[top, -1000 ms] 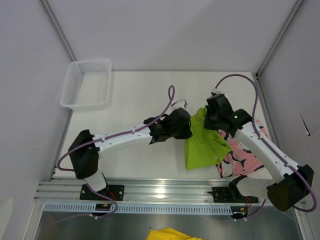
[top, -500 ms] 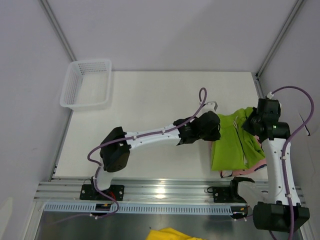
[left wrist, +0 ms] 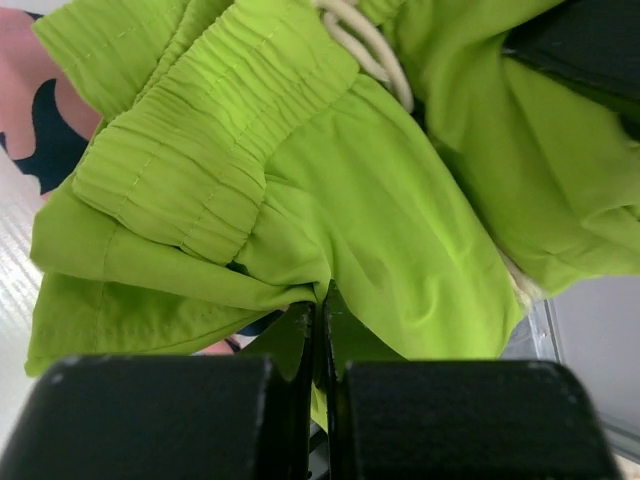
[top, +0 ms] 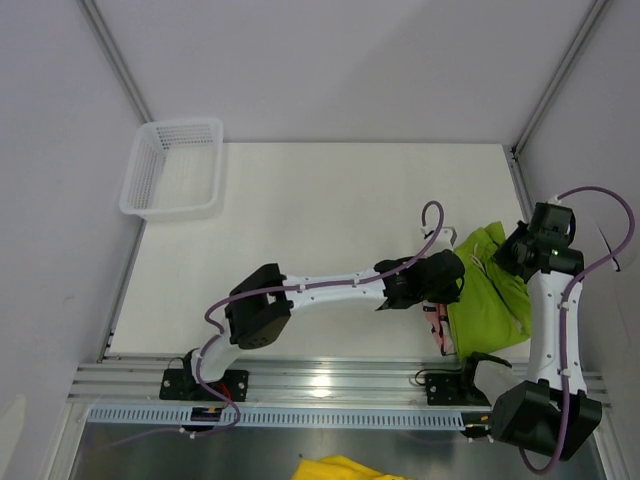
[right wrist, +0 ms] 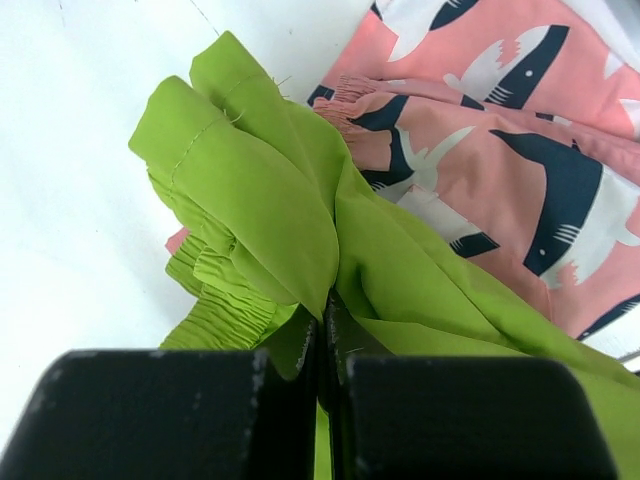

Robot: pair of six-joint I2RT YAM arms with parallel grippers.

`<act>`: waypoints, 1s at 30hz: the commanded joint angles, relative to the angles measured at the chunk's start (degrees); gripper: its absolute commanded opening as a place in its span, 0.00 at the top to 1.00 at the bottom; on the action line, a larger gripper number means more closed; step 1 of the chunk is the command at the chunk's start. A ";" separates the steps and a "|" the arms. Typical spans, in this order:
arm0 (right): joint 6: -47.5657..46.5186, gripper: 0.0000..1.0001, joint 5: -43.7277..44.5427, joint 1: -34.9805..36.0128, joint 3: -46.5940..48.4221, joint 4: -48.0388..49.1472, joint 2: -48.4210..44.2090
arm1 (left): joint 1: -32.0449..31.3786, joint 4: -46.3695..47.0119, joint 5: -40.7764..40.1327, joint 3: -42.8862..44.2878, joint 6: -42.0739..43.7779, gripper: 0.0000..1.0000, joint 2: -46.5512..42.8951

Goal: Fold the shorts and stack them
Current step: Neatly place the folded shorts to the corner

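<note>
Shorts of plain lime-green soft fabric (top: 492,300) hang bunched near the right edge of the white desk (top: 300,200), pinched from two sides. The left gripper (left wrist: 322,308) has its jaws pressed together on a fold below the gathered waistband, and the right gripper (right wrist: 325,318) has its jaws pressed together on a fold by a stitched hem. Under and beside them lie the pink fabric shorts with a navy-and-white shark print (right wrist: 500,160), touching the green cloth. The step in hand looks like laying the green pair on top of the pink pair to stack them. To do it well, the two pinches should draw apart evenly until the cloth is taut, then carry it over the pink pair on the right, lined up with it, and lower it flat before either grip lets go. Count: two shorts, one green and one pink; one white mesh plastic basket (top: 180,124) at the far left corner, well apart; two arms.
</note>
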 commanded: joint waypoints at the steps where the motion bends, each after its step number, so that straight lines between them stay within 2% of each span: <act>1: -0.40 1.00 -2.76 -0.91 -0.84 5.52 0.03 | -0.57 2.60 -1.89 4.25 -0.35 1.00 0.58; 7: 0.21 1.00 -2.41 -2.05 -2.86 6.93 0.03 | -0.49 0.50 -3.73 7.50 1.76 1.00 2.78; 21: 0.83 1.00 -2.41 -3.72 -4.98 8.51 -0.85 | 0.83 1.29 -4.08 4.78 1.94 1.00 1.72; 30: 1.27 1.00 -2.94 -4.86 -6.47 10.01 -0.50 | 0.92 1.46 -2.86 4.78 1.06 1.00 4.18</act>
